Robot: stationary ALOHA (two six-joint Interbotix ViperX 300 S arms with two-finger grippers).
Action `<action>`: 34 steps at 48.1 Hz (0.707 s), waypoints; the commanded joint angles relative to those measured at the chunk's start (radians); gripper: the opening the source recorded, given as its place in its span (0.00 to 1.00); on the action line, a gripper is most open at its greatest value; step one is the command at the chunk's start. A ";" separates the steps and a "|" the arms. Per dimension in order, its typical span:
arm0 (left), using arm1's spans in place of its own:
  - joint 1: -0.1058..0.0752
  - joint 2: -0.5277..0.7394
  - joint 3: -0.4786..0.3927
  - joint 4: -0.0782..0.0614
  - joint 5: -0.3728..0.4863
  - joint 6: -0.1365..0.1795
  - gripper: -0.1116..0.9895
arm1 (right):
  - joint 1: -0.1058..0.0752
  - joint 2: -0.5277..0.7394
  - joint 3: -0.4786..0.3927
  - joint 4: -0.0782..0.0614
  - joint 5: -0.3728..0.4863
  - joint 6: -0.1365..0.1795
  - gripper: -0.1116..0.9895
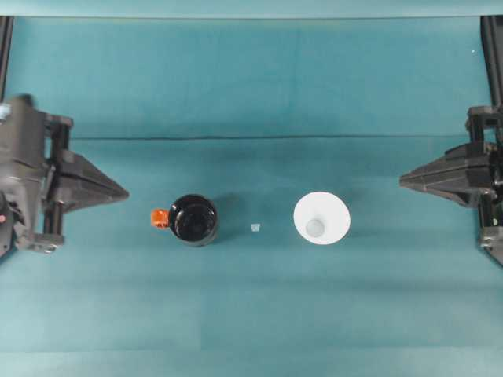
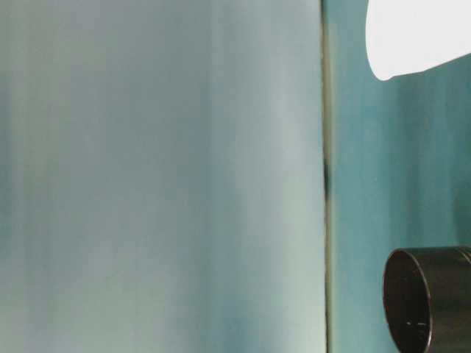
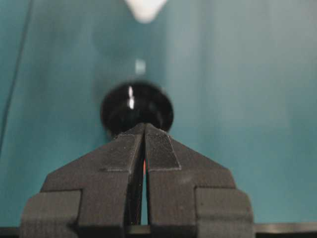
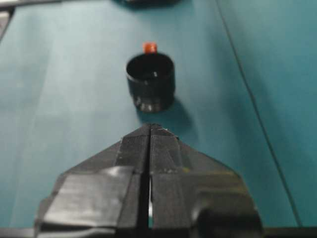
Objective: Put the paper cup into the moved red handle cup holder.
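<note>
Grippers, left [image 1: 126, 192] and right [image 1: 402, 180], are both pressed closed and hold nothing, each moving at its own table edge and pointing inward. The cup [image 1: 321, 217] stands upright nearer the right gripper, well apart from the holder [image 1: 193, 219]. It looks light and easily crushed, so I would pinch its rim gently.

The tabletop [image 1: 259, 314] is covered by a teal cloth, on which a faint horizontal crease [image 1: 259, 138] is seen across the upper part of the overhead view. A lighter teal band [image 1: 251, 8] is seen along the far edge. Black frame posts [image 1: 493, 55] are seen at the upper corners. Behind the tabletop, a blurred pale grey-blue backdrop [image 2: 162, 176] is shown. The light is even and soft shadows are cast.
</note>
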 commanded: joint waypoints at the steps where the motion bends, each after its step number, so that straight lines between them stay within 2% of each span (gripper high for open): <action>1: -0.002 0.018 -0.038 0.003 0.021 -0.009 0.12 | -0.008 0.005 -0.025 0.002 0.011 0.012 0.01; 3: -0.003 0.023 -0.044 0.003 0.032 -0.011 0.12 | -0.006 0.005 -0.025 0.000 0.015 0.014 0.01; 10: 0.011 0.046 -0.055 0.003 0.071 -0.023 0.12 | -0.006 0.003 -0.025 0.002 0.025 0.015 0.01; 17: 0.021 0.060 -0.066 0.003 0.081 -0.032 0.12 | -0.021 0.003 -0.025 0.002 0.040 0.015 0.01; 30: 0.020 0.100 -0.089 0.003 0.092 -0.034 0.13 | -0.025 0.003 -0.025 0.002 0.040 0.015 0.01; 34: 0.021 0.124 -0.097 0.003 0.106 -0.037 0.23 | -0.025 0.002 -0.025 0.002 0.041 0.015 0.01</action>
